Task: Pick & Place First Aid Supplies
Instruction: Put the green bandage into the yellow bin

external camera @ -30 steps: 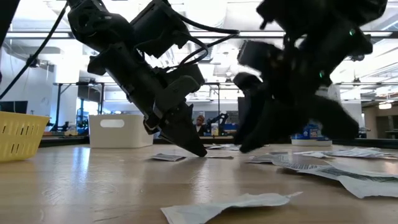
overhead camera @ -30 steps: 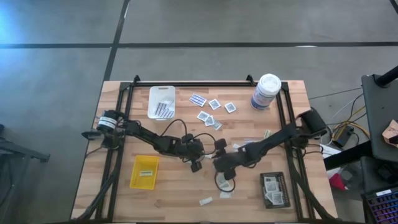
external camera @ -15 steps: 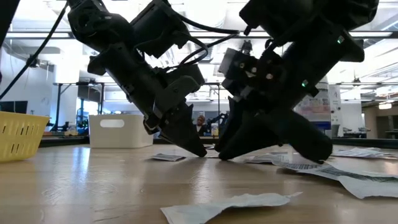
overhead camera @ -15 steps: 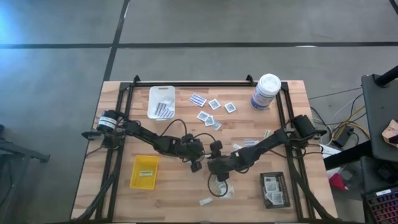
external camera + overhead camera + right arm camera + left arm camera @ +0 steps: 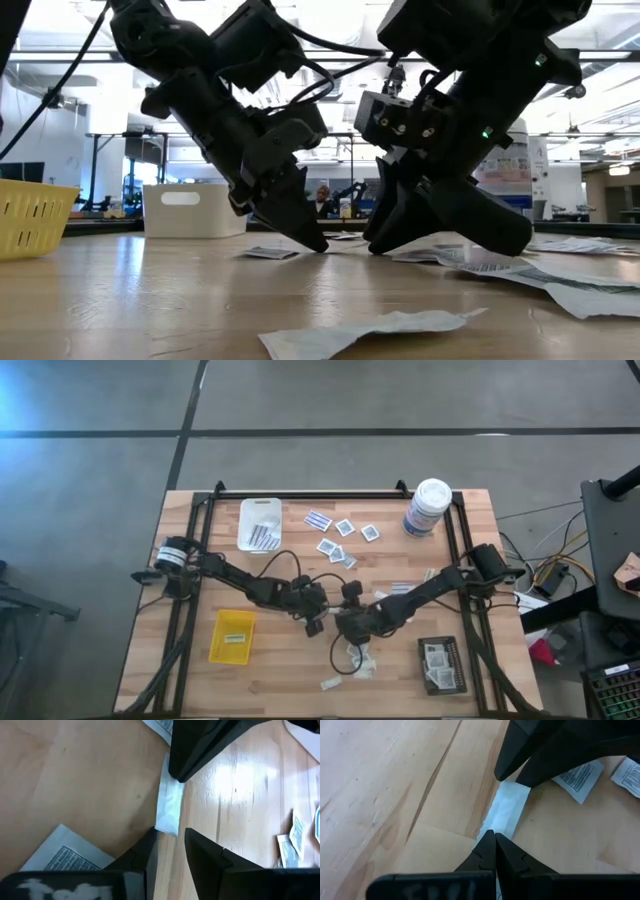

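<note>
A pale narrow packet lies flat on my table, its long axis running from my closed left gripper to my slightly parted, empty right gripper.

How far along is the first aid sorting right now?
Partly done: the white tray, yellow tray and black tray each hold packets already. In hand: the shut left end effector and open right end effector meet at one pale narrow packet on the table mid-table. Left: loose packets near the canister and several at the near edge.
</note>
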You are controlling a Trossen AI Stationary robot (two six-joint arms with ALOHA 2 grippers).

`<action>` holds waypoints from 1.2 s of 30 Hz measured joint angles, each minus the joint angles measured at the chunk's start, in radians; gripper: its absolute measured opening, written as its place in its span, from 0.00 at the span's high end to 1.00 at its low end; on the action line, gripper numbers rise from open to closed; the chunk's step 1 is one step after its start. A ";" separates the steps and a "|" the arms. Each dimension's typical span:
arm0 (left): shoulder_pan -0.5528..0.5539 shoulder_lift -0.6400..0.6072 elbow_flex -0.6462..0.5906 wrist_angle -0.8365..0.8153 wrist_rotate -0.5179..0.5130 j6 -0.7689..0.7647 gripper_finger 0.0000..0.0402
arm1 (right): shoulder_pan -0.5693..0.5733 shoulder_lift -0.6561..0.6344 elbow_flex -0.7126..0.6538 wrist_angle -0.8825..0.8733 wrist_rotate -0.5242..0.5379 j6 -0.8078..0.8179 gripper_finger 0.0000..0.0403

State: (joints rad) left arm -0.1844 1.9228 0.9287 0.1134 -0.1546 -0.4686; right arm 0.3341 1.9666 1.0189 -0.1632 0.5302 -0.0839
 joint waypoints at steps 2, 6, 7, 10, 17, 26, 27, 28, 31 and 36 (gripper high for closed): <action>0.002 0.000 0.000 0.000 0.009 0.000 1.00 | -0.001 0.012 0.002 0.013 0.002 -0.004 0.76; 0.004 0.000 0.000 -0.001 0.014 0.001 1.00 | -0.002 0.031 0.010 0.036 0.008 -0.011 0.76; 0.004 0.003 0.000 -0.001 0.014 0.001 1.00 | -0.002 0.036 0.012 0.039 0.009 -0.015 0.76; 0.004 0.010 0.000 -0.001 0.014 0.001 1.00 | -0.003 0.041 0.025 0.042 0.008 -0.021 0.77; 0.008 0.025 -0.001 -0.001 0.016 -0.001 1.00 | -0.004 0.044 0.060 0.038 0.000 -0.035 0.81; 0.017 0.025 -0.001 -0.001 0.054 -0.002 1.00 | 0.016 0.044 0.117 -0.091 0.020 0.055 0.81; 0.018 0.025 -0.001 -0.001 0.065 -0.002 1.00 | 0.019 0.045 0.124 -0.095 0.022 0.055 0.80; 0.019 0.025 -0.001 -0.001 0.076 -0.002 1.00 | 0.021 0.045 0.131 -0.097 0.023 0.056 0.79; 0.020 0.025 -0.001 -0.001 0.099 -0.003 1.00 | 0.024 0.045 0.144 -0.096 0.028 0.059 0.78; 0.020 0.025 -0.001 -0.001 0.110 -0.003 1.00 | 0.022 0.049 0.139 -0.093 0.039 0.059 0.78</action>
State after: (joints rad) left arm -0.1646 1.9480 0.9279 0.1123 -0.0443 -0.4717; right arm 0.3562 2.0155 1.1576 -0.2561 0.5692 -0.0250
